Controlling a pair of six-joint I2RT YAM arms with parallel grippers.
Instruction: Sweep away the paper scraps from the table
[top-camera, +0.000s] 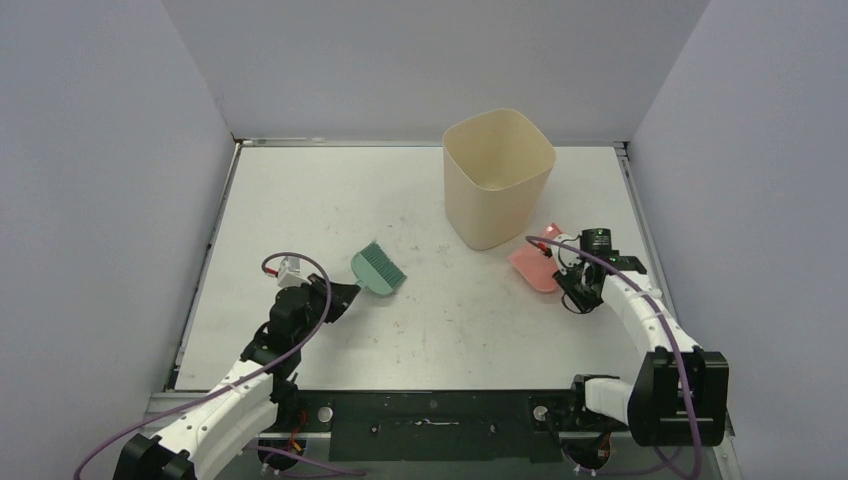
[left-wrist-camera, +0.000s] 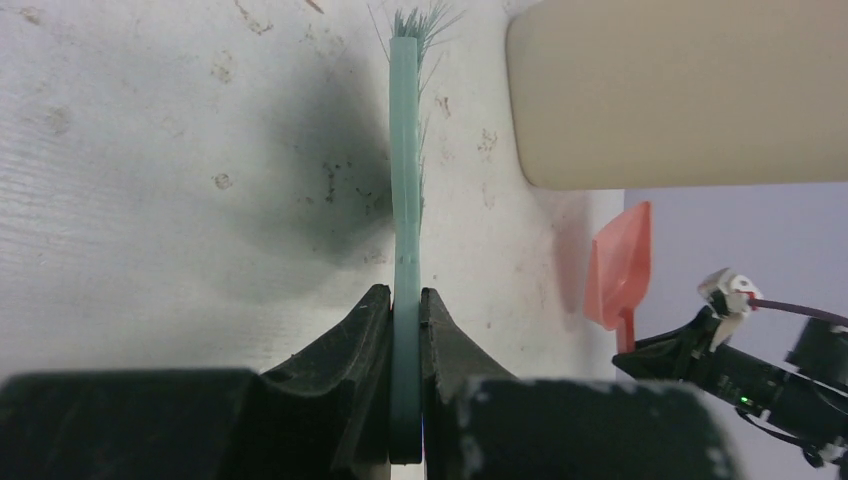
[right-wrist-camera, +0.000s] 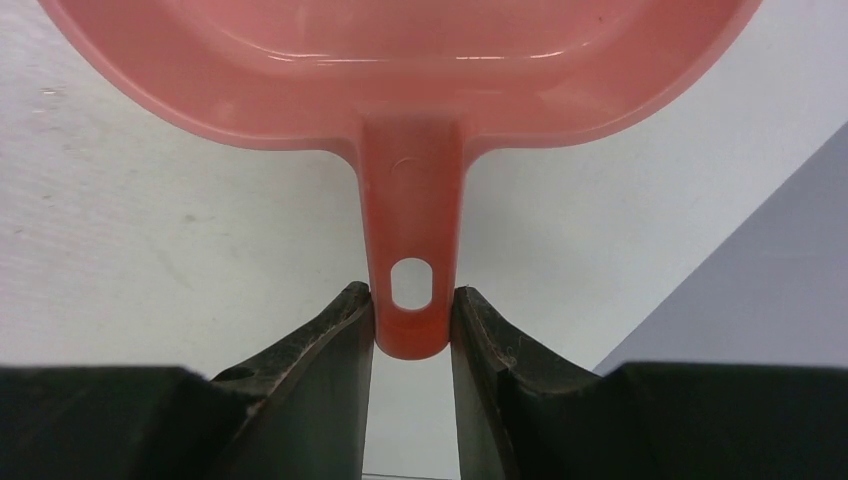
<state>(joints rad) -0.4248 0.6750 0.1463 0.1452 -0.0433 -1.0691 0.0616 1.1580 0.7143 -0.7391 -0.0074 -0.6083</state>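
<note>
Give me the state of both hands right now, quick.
Left hand: closed, holding the green brush by its handle.
Right hand: closed, holding the pink dustpan by its handle.

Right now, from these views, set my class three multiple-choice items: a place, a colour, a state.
1. Where does the beige bin stand on the table?
A. Far side, right of the middle.
B. Near edge, between the arm bases.
C. Far left corner.
2. What colour is the dustpan?
A. Green.
B. Pink.
C. Blue.
3. How does the left claw stand to the brush?
A. Open above it.
B. Shut on its handle.
C. Shut, apart from it.
Answers: 1 A, seen from above; 2 B, pink in the top view; 3 B, its wrist view shows the handle clamped.
</note>
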